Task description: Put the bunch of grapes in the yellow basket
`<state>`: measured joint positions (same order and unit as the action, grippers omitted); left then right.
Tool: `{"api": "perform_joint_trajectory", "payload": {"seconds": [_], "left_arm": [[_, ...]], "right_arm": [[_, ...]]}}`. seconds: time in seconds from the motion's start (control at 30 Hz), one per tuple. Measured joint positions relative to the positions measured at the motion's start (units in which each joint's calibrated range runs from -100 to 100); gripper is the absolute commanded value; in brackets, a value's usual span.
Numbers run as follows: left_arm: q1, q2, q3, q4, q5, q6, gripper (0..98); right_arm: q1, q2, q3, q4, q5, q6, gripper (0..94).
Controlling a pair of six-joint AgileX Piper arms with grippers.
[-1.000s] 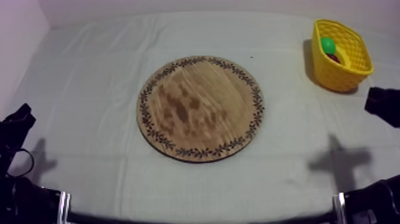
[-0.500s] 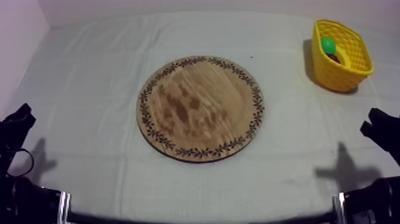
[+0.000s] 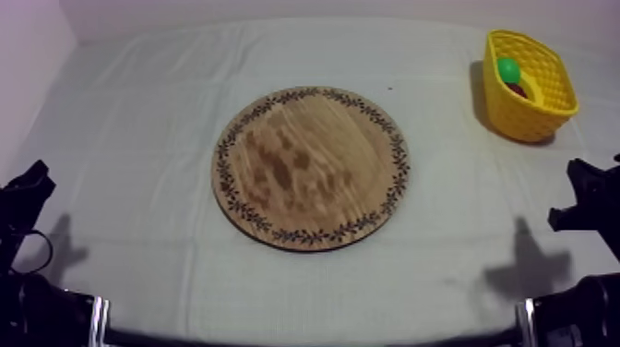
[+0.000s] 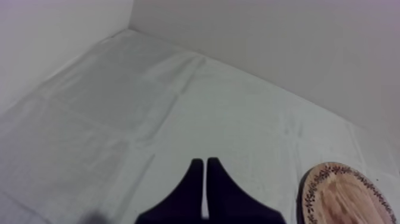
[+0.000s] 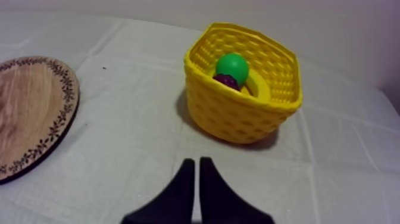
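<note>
Grey-white cloth (image 3: 129, 101) covers the whole table, and the wall behind it is plain. At the left my left gripper (image 4: 205, 161) rests low over bare cloth, fingers pressed together into a narrow wedge, where it was a second ago. The round wooden board (image 3: 311, 166) at the middle is bare, with no fruit on it. Further right stands the yellow basket (image 5: 241, 110). A dark purple piece in it, which I take for the bunch of grapes (image 5: 225, 81), lies under a round green fruit (image 5: 231, 67). My right gripper (image 5: 197, 159), fingers likewise together and holding nothing, has only sunk a little at the right edge of the table over the last second. I judge the drop made and the task as good as done.

The green fruit and the basket wall hide most of the grapes. A pale yellow curve beside them is hard to tell from the basket itself. From above, the right arm is cut off at the edge.
</note>
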<state>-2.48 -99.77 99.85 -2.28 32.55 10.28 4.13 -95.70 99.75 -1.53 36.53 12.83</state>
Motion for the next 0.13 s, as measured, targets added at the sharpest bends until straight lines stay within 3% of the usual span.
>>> {"api": "perform_joint_trajectory", "payload": {"seconds": [0.13], "left_arm": [[0.0, 0.0, 0.0, 0.0, 0.0, 0.0, 0.0]], "right_arm": [[-0.02, 0.0, 0.0, 0.0, -0.08, -0.53, 0.4]]}}
